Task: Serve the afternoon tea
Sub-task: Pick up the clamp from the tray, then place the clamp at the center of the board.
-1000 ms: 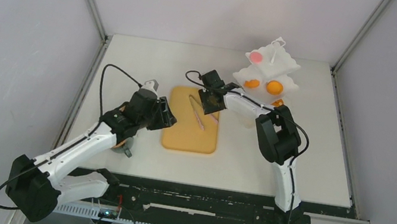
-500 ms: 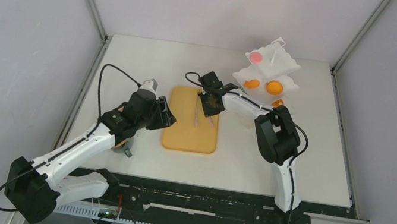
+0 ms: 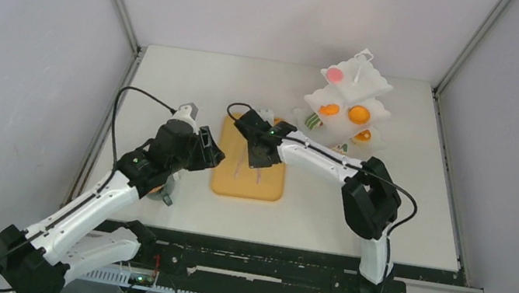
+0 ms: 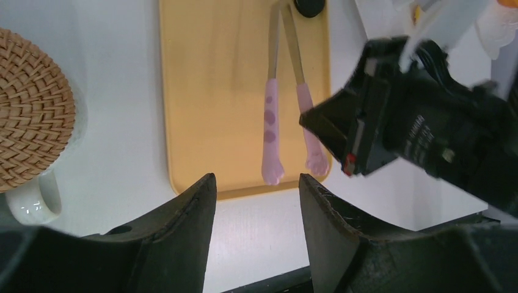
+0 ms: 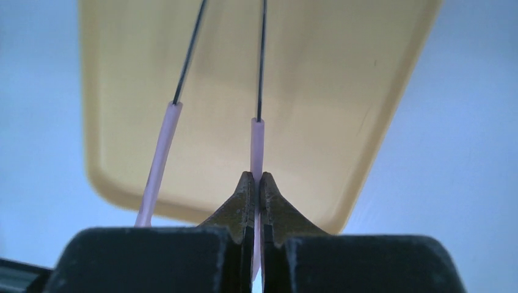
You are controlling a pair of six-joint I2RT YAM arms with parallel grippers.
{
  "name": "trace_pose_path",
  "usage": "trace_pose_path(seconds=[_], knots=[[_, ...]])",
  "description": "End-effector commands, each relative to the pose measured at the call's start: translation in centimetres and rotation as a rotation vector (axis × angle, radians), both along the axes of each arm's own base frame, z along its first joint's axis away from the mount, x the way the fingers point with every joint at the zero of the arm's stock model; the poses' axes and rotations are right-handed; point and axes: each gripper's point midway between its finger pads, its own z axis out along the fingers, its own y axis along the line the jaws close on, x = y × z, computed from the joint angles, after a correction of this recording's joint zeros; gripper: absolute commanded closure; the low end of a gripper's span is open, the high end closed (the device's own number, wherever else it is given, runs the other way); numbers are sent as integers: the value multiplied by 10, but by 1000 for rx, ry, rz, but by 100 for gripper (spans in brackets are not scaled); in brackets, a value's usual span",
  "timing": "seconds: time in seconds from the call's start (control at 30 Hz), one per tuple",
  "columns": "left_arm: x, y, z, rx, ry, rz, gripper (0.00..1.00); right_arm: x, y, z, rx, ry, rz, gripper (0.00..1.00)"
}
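1. The big change is that my right gripper [image 5: 255, 186] is now clenching one pink-sleeved arm of the pink tongs [image 4: 270, 122]. A second ago those jaws were standing apart over the far end of the tan board [image 4: 214, 91]. I'm only pinching the one arm, and the other is hanging free just beside it.
2. That arm has also been swinging left and toward me. The tongs were lying diagonally across the board, and now they're running along its length with the pink tips near the near edge. I can't tell if they're lifted or dragging on the board.
3. My left gripper [image 4: 256, 183] is hanging released with nothing in it, by the board's left edge, and it has barely shifted. The white mug [image 4: 30, 204] with a woven coaster [image 4: 30, 110] over its top is sitting just beside it.
4. The pastries are sitting on the white tiered stand [image 3: 377, 81] at the far right. There's a pink round [image 3: 335, 73] up top, orange tarts [image 3: 359, 114] below it, and a striped green piece [image 3: 311, 121] lower left. They're all well apart from both grippers.
5. My take is that I'm tooling up, not serving yet. Holding a single arm probably won't be letting me squeeze the tongs, so a regrip looks likely.
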Motion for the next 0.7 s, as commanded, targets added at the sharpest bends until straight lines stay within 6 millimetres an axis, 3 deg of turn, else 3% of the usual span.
trace_pose_path(seconds=[0.0,0.17,0.37,0.67], knots=[[-7,6,1,7,-36,-10,42,-14,-15,48,43,-102,-278,100],[-11,8,5,-3,-50,-11,42,-40,-58,59,1,-154,-593,100],[-13,14,11,35,-77,-24,42,-78,-113,46,-91,-139,-928,100],[-13,15,12,49,-77,-29,42,-106,-122,16,-49,-56,-1171,100]])
